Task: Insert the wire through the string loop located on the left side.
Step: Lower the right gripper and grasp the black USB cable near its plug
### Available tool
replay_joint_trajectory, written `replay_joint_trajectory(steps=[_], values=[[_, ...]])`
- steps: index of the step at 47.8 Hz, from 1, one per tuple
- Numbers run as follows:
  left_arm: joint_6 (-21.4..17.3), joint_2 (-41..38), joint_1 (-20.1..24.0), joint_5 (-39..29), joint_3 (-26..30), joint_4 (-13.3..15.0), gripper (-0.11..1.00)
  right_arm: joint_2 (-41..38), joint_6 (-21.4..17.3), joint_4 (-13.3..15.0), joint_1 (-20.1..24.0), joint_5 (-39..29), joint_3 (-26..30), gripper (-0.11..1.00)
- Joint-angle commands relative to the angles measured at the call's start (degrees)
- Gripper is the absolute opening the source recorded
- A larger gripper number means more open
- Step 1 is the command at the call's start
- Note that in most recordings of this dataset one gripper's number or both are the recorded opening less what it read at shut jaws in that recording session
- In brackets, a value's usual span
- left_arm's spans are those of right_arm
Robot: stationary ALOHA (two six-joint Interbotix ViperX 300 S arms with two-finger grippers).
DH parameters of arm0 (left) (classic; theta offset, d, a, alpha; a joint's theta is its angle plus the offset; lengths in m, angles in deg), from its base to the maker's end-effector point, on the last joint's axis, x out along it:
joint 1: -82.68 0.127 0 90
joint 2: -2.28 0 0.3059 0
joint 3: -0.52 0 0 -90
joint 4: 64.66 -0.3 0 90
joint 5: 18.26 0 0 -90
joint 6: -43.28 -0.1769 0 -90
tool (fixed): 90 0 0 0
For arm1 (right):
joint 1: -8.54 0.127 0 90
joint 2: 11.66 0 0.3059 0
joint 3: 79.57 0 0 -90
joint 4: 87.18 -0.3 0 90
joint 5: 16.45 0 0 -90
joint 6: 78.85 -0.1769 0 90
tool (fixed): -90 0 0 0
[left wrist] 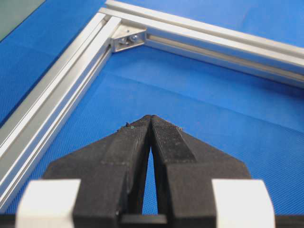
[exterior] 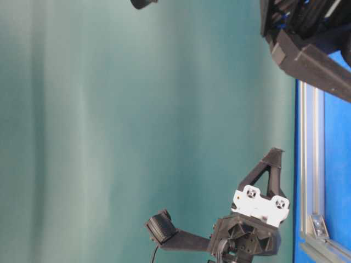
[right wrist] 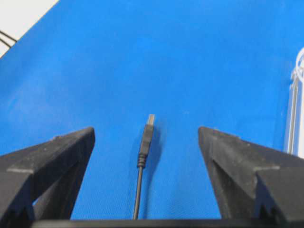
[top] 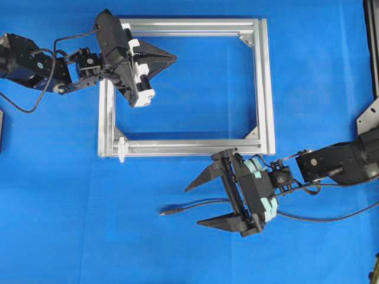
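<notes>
The wire (top: 195, 207) lies on the blue counter (top: 71, 195) at lower centre, its plug (right wrist: 147, 135) between the right gripper's (top: 197, 205) spread fingers (top: 204, 177), untouched. The string loop (top: 122, 148) sits at the frame's (top: 263, 89) lower-left corner. At upper left, the left gripper (top: 173, 57) hovers level over the frame, fingers (left wrist: 137, 142) pressed together, empty.

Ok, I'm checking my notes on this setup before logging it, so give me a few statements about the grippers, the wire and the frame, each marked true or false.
1. The right gripper is open. True.
2. The wire is clamped in the right gripper. False: its plug lies on the blue mat between the open jaws, touched by neither.
3. The left gripper is shut and holds nothing. True.
4. The left gripper hovers outside the frame. False: its tip points over the inside of the frame, near the top left corner.
5. The string loop sits at the frame's bottom left corner. True.
</notes>
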Motion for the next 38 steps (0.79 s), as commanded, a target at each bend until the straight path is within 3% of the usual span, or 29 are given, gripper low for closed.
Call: replay_joint_trajectory(steps=[1, 19, 31, 38], values=[[-0.1, 2.0, 0.1, 0.2, 0.7, -0.2, 0.0, 0.5, -0.2, -1.1, 0.2, 0.4, 1.3, 0.93], [0.0, 2.0, 0.1, -0.4, 0.4, -0.2, 0.0, -9.4, -0.4, -7.2, 1.7, 1.4, 4.5, 0.93], [0.0, 2.0, 0.1, -0.7, 0.5, -0.2, 0.0, -10.7, -0.4, -7.7, 2.0, 1.1, 5.0, 0.91], [0.0, 2.1, 0.1, -0.7, 0.4, -0.2, 0.0, -11.2, -0.2, -7.7, 2.0, 1.1, 5.1, 0.82]])
